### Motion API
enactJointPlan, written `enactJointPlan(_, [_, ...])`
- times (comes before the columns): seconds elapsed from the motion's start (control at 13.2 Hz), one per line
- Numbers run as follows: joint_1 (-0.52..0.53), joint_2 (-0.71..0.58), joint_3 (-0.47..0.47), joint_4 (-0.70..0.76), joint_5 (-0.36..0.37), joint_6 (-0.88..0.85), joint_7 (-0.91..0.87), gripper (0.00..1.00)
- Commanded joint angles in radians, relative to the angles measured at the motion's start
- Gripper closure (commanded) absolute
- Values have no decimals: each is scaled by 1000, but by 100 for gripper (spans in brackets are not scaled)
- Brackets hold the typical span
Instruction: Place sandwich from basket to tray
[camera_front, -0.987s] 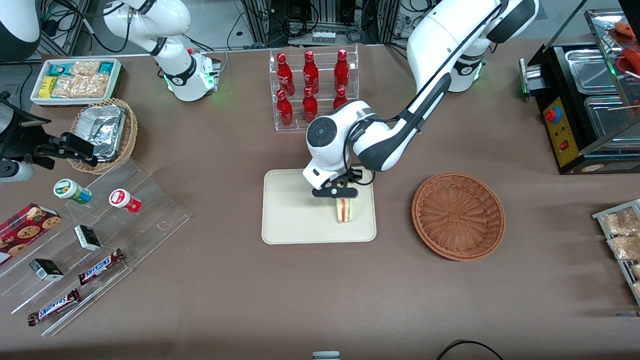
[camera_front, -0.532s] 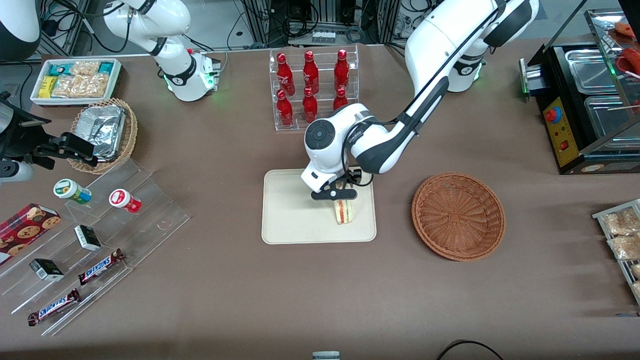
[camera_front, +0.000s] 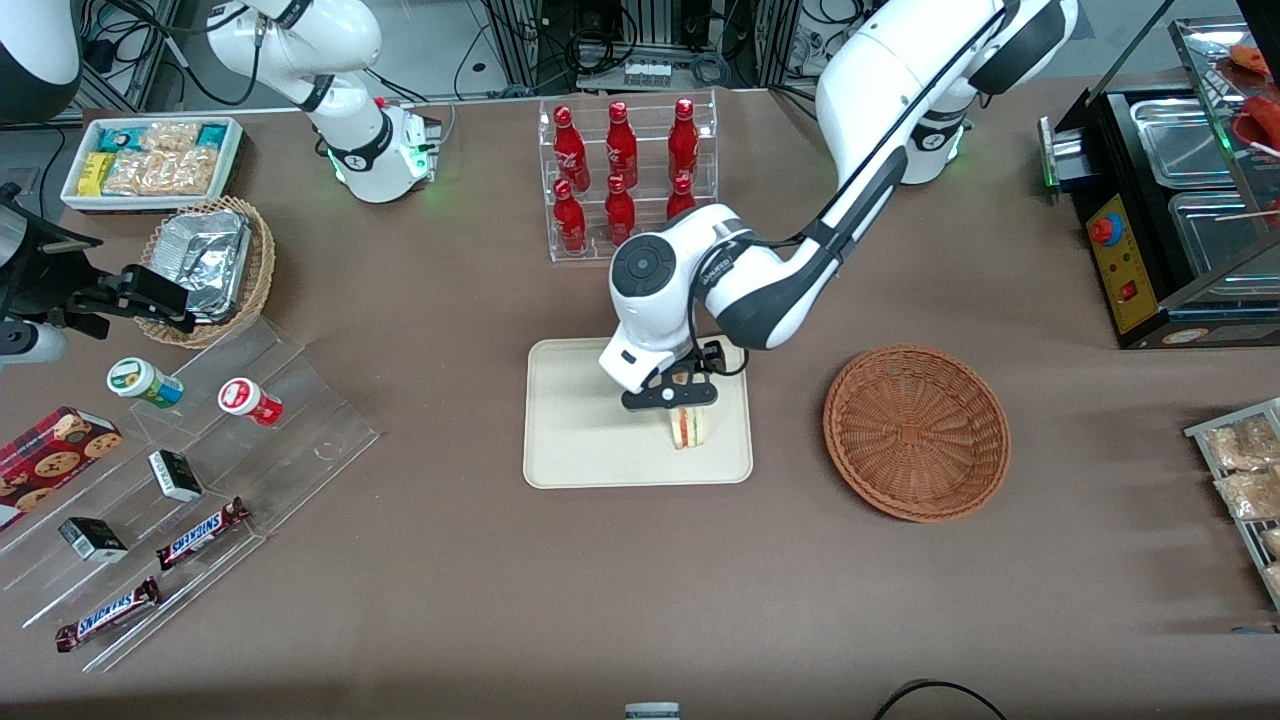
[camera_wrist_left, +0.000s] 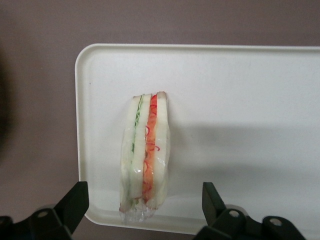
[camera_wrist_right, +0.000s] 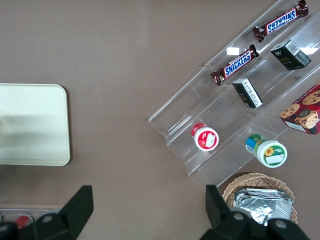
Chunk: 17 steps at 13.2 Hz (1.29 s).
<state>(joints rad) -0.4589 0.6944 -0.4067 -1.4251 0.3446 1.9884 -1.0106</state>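
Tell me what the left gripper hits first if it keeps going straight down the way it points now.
Most likely the sandwich: it stands on the tray directly under the open left gripper, between its fingers. If they straddle it, they meet the tray itself; depth is unclear.

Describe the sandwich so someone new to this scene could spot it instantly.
Find the cream tray mid-table, nearer the front camera than the red bottles. The sandwich stands on it, under the open gripper: pale bread, red and green filling stripes, the tray's only item.
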Motion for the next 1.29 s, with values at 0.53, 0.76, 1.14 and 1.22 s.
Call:
enactJointPlan(0.53, [210, -139, -3, 8, -91, -60, 15, 0])
enactJointPlan(0.76, [313, -188, 0, 12, -182, -147, 146, 0])
enactJointPlan(1.14, [434, -257, 2, 6, -205, -292, 302, 0])
enactJointPlan(1.22, [448, -279, 3, 6, -217, -318, 329, 0])
